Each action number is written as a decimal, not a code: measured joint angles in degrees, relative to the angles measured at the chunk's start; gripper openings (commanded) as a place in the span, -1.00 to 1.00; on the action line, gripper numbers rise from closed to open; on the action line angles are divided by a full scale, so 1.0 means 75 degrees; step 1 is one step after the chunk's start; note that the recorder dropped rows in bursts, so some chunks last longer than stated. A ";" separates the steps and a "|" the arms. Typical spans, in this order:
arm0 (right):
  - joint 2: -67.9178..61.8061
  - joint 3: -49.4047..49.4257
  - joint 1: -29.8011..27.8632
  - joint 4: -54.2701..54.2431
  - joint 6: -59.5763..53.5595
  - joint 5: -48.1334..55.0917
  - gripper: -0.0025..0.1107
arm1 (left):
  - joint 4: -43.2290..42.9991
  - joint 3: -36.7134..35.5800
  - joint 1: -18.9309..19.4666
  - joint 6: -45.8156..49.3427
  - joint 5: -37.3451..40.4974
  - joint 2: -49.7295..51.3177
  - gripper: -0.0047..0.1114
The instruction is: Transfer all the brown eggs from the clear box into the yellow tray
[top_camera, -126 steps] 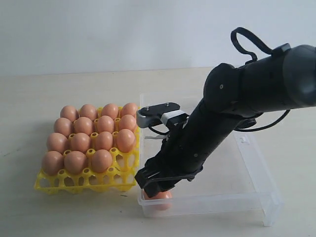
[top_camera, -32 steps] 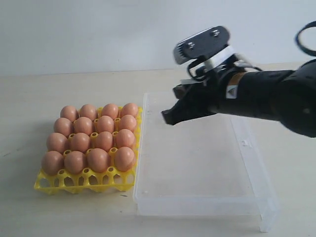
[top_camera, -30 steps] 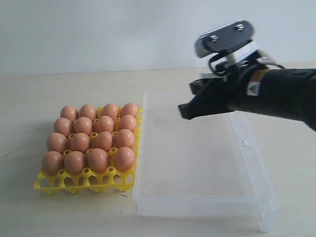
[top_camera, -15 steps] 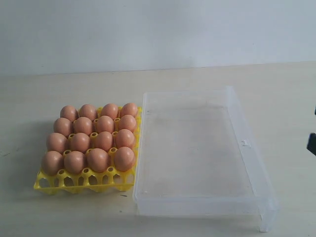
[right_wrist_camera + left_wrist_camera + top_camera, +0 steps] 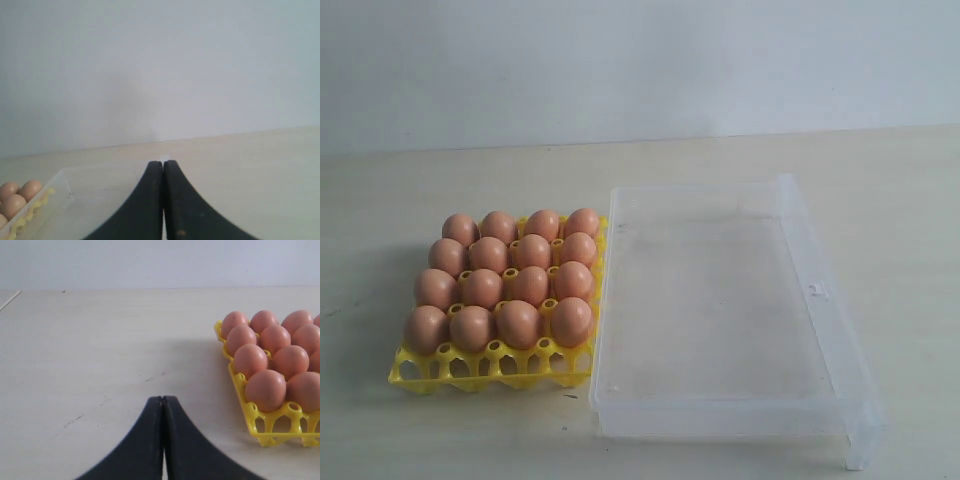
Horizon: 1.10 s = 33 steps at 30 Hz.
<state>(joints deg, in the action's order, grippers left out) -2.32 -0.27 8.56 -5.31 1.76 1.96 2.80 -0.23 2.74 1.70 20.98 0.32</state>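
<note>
Your eggs are all in the tray now. You can count sixteen of them, four rows of four, each one sitting in its own cup. The row of cups at the front of the tray has no eggs in it. The box lies just beside the tray on its right, so close that the two seem to touch, and you can see right through it: no egg is left inside. So the job looks done to me. Both sit on the pale table. No arm shows in the outside view. The left gripper is closed with nothing in it, low over the bare table, with the tray off to one side of it. The right gripper is closed and empty too, with a corner of the box and a few eggs just in its view. What could go wrong from here? If you swing the left arm toward the tray, you could bump it, and the eggs could rock out of their cups and crack. If you push or lift the box, it may shove the tray, since they are so close. Eggs are smooth and round, so a small knock could make them roll.
</note>
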 measured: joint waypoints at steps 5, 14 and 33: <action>0.0256 0.0000 -0.0036 0.0544 0.0000 0.0615 -0.96 | 0.0000 0.0000 0.0000 0.0000 0.0000 0.0000 -0.92; 0.0256 0.0000 -0.0036 0.0834 0.0000 0.0655 -0.96 | 0.0000 0.0000 0.0000 0.0000 0.0000 0.0000 -0.92; 0.0256 0.0000 -0.0036 0.0517 -0.0032 0.0685 -0.96 | 0.0000 0.0000 0.0000 0.0000 0.0000 0.0000 -0.92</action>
<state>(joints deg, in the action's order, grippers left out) -0.40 -0.27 8.29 -1.43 1.52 7.10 2.80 -0.23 2.74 1.70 20.98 0.32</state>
